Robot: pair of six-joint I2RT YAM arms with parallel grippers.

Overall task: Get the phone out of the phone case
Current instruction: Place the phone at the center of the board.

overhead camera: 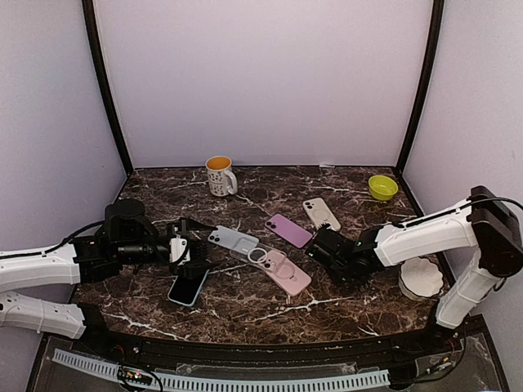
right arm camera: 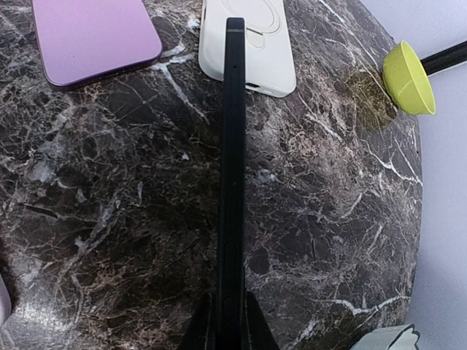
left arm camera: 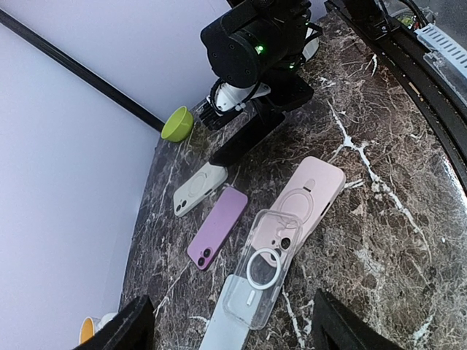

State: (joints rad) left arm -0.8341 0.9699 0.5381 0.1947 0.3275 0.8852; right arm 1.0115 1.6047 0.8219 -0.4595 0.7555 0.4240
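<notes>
**Table [overhead camera: 245, 306]:** dark marble with white veins.

**Right gripper [right arm camera: 228, 321]:** clamped on the black phone [right arm camera: 232, 146]. It holds the phone edge-on by its near end, and the far end points toward the white case [right arm camera: 248, 44]. From the left wrist, the phone slants down toward the marble (contact cannot be told).

**Left gripper [overhead camera: 181, 251]:** fingers [left arm camera: 135, 324] spread apart and holding nothing. It is raised well above the left of the table and faces the row of cases.

**Clear case [left arm camera: 263, 270]:** lies flat just ahead of the left gripper, ring mark up. Its far end overlaps the camera corner of the pink case [left arm camera: 310, 193].

**Grey phone [overhead camera: 231, 239]:** back up, touching the clear case on the side toward the left arm.

**Purple phone [overhead camera: 288, 230]:** back up, between the pink case and the white case.

**Blue phone [overhead camera: 189, 286]:** screen up, just beside the left gripper on the near side.

**Mug [overhead camera: 219, 175]:** upright at the rear left.

**Green bowl [overhead camera: 382, 187]:** rear right corner.

**White dish [overhead camera: 421, 278]:** right edge, near the right arm.
</notes>
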